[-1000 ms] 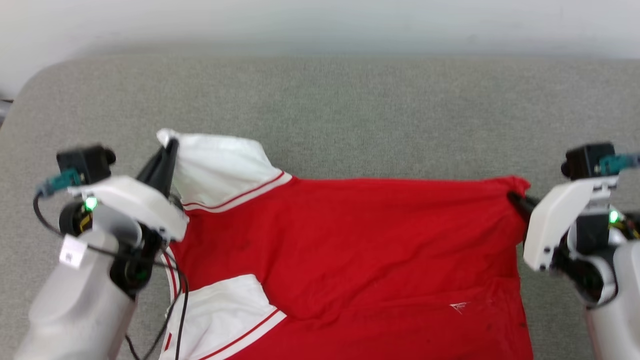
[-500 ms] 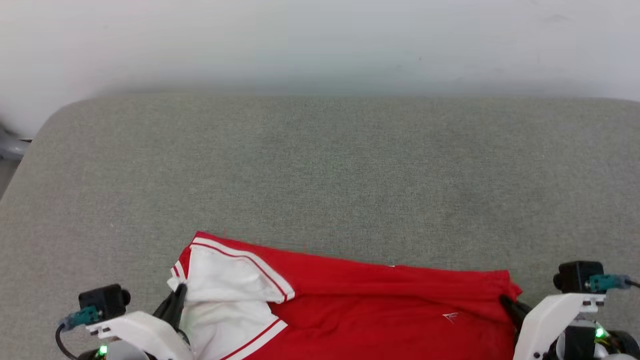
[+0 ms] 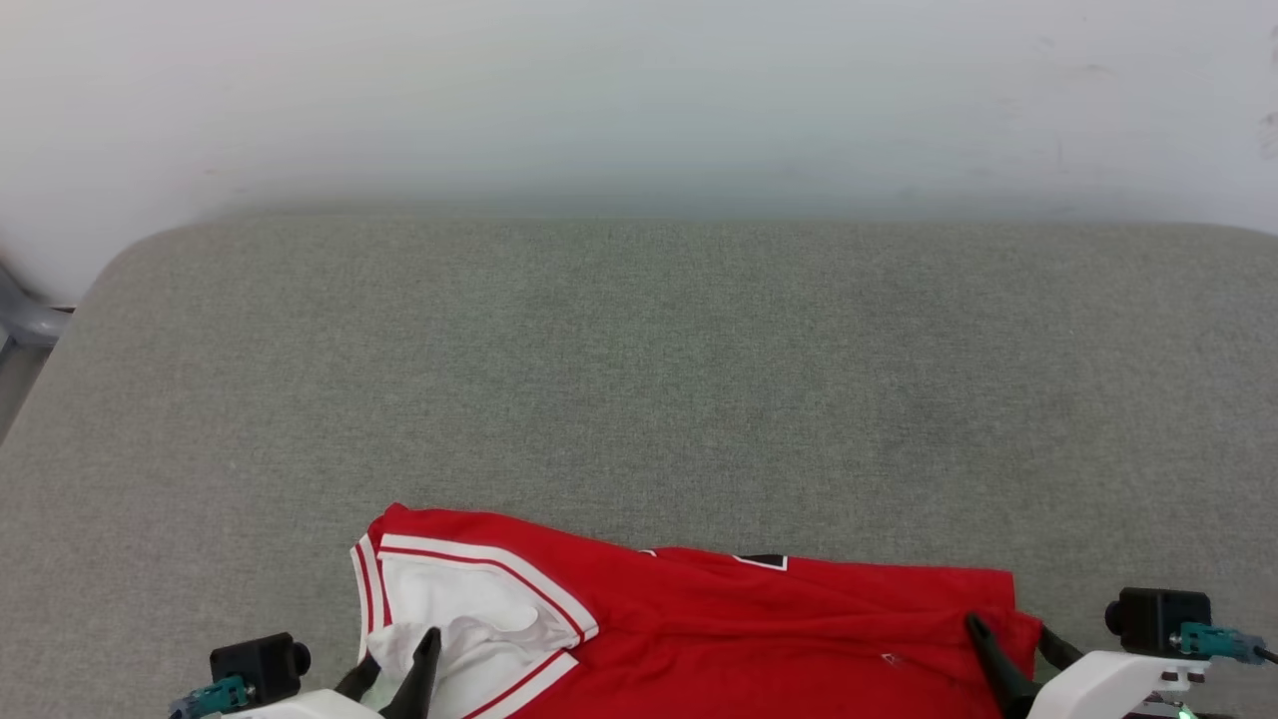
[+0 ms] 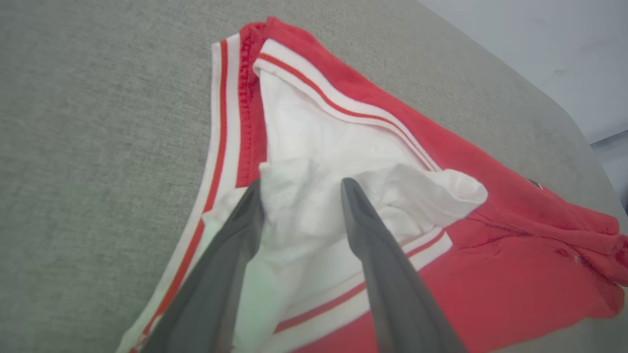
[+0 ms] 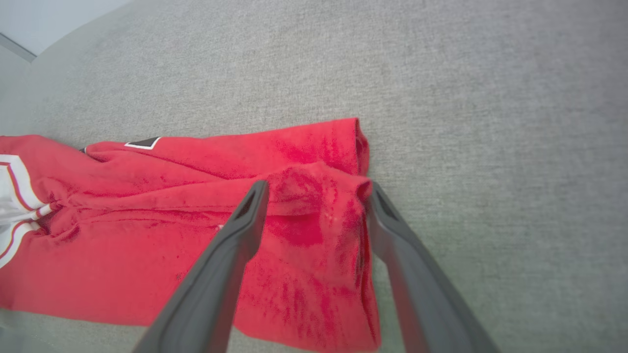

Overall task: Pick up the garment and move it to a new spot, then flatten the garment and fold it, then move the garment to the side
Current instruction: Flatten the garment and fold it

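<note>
Head view: rumpled red garment [image 3: 749, 639]

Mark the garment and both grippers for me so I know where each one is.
the garment [image 3: 759, 639]: head view, on its red body.
left gripper [image 4: 300, 184]: left wrist view, midway between its fingertips.
right gripper [image 5: 317, 185]: right wrist view, midway between its fingertips.

Grey woven-fabric surface [image 3: 639, 379] with rounded corners, pale wall [image 3: 639, 90] behind — unclear grey shape [image 3: 25, 322] at left edge.
</note>
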